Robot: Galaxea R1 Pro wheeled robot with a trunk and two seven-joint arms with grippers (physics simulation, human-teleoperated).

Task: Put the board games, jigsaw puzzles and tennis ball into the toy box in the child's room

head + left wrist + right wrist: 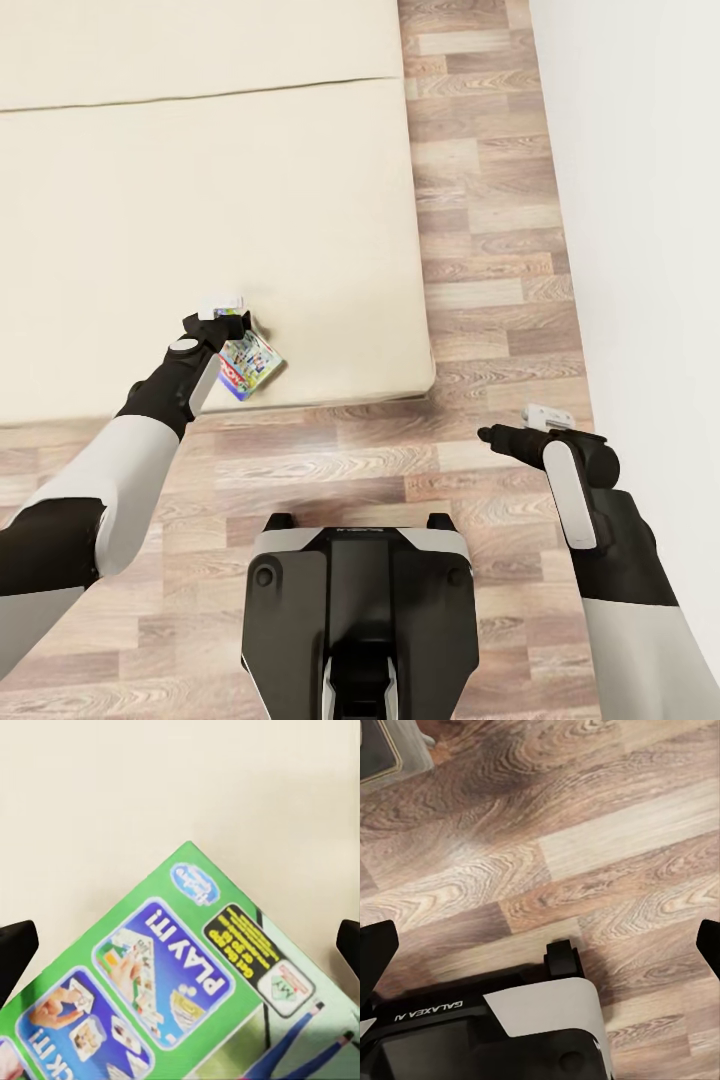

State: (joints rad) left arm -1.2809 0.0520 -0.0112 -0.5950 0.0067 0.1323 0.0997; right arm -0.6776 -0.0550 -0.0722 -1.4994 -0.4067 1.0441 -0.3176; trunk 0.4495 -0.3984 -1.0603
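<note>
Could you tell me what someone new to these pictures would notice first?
The colourful board game stands out, lying near the front corner of the plain cream bed, with the left gripper directly over it, fingers apart. The right gripper hangs open over the wood-plank floor.

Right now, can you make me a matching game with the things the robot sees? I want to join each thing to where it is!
Things:
1. board game
2. left gripper
3. right gripper
4. bed

Places:
A. hovering over the wood floor
B. lying flat near the bed's front edge
C. right above the game box
D. beside the wood floor, cream on top

Pairs: 1-B, 2-C, 3-A, 4-D
</note>
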